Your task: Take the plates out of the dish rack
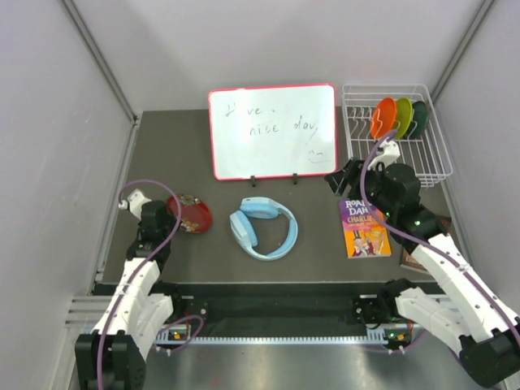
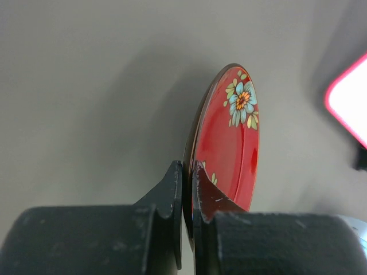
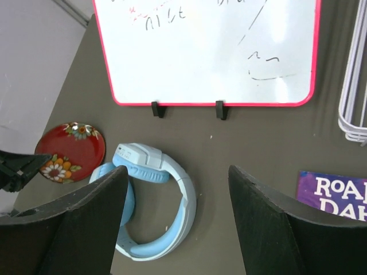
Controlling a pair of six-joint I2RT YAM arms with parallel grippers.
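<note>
While one of the four plates is out of the rack, the job looks about a quarter done. Nearest, at the left, the left hand (image 2: pixel 187 175) is closed tight on the rim of the dark red plate (image 2: pixel 229 149), a glossy lacquer-like disc painted with blue and orange flowers. The plate sits low at the left side of the dark matte tabletop (image 1: pixel 317 244); whether it rests there yet I cannot tell. Just beside it lie pale blue headphones (image 1: pixel 264 227) with padded cups, and further right a glossy paperback (image 1: pixel 365 228). Above that book the right hand (image 3: pixel 178 172) hangs spread wide, holding nothing. Beyond stands the red-framed whiteboard (image 1: pixel 272 130), smooth and shiny. At the far right corner the dish rack (image 1: pixel 439 162), thin white wire, keeps three plates on edge between its prongs: orange plate (image 1: pixel 383 118), yellow-green plate (image 1: pixel 403 116), dark green plate (image 1: pixel 419 118), close together.
</note>
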